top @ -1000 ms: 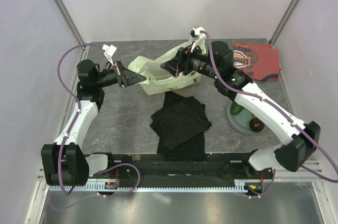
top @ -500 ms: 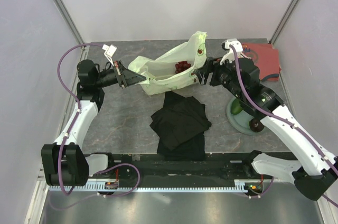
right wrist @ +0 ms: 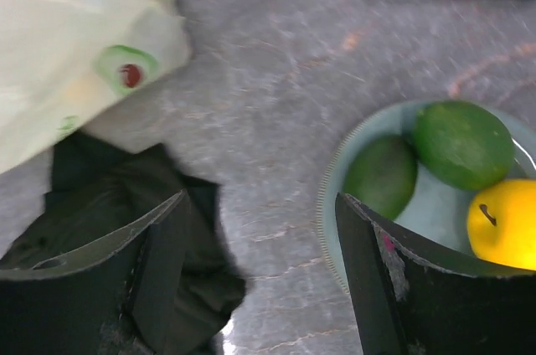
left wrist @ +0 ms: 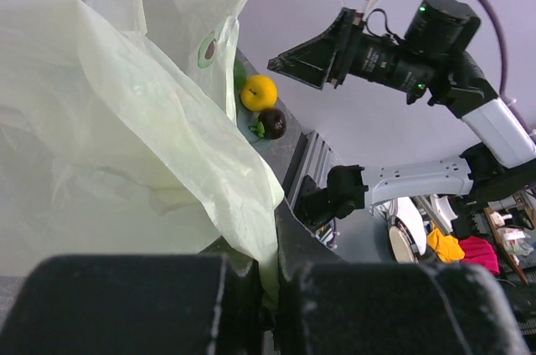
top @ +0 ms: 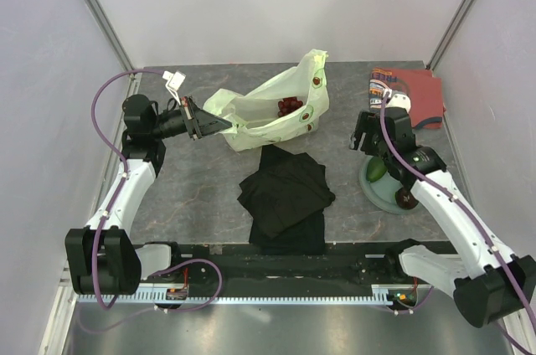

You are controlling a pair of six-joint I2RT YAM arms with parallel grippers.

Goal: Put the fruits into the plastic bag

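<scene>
The pale yellow-green plastic bag (top: 268, 112) lies at the back middle of the table with its mouth held open. My left gripper (top: 209, 125) is shut on its left edge, and the film shows pinched between the fingers in the left wrist view (left wrist: 272, 288). A dark red grape bunch (top: 289, 106) lies inside the bag. My right gripper (top: 362, 139) is open and empty, above the table just left of the plate (top: 387, 198). On the plate lie two green fruits (right wrist: 381, 175) (right wrist: 462, 144), a yellow fruit (right wrist: 501, 223) and a dark maroon one (top: 408, 198).
A folded black cloth (top: 285, 192) lies in front of the bag, left of the plate. A red-orange patterned cloth (top: 414, 95) lies at the back right. Walls close in the left, right and back.
My right arm has pulled back from the bag's mouth, moving right and nearer to the plate. The grape bunch now shows inside the bag. The left arm has not moved.
</scene>
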